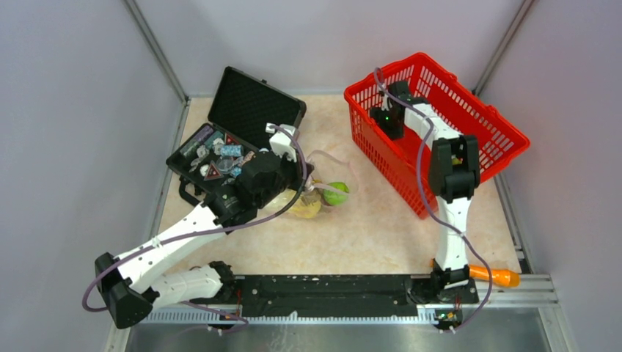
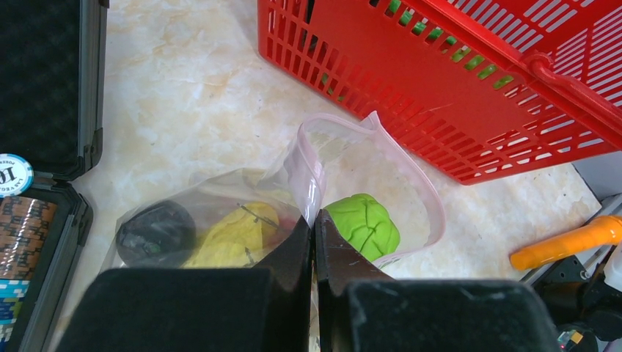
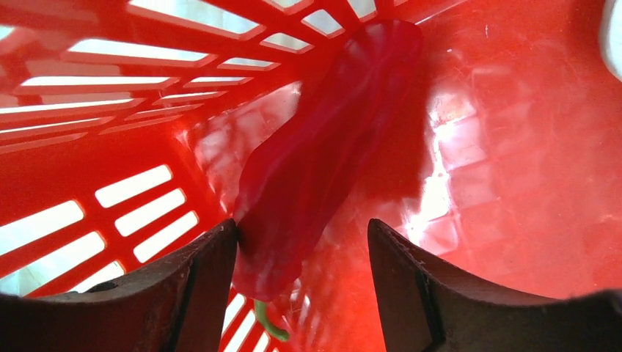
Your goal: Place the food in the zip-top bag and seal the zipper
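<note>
The clear zip-top bag (image 2: 367,158) lies on the table with its mouth held up and its pink zipper (image 2: 311,176) curving around the opening. My left gripper (image 2: 314,220) is shut on the bag's edge at the zipper. Inside the bag I see a green fruit (image 2: 364,225), a yellow leafy bunch (image 2: 235,233) and a dark round piece (image 2: 155,232). My right gripper (image 3: 301,235) is down inside the red basket (image 1: 381,158), open, its jaws on either side of a long red pepper (image 3: 323,154) with a green stem. The left finger touches the pepper; the right one stands apart.
An open black case (image 1: 253,103) with chips and small parts sits at the left, right beside the bag. An orange-handled tool (image 1: 495,276) lies by the right arm's base. Grey walls close in the table on three sides.
</note>
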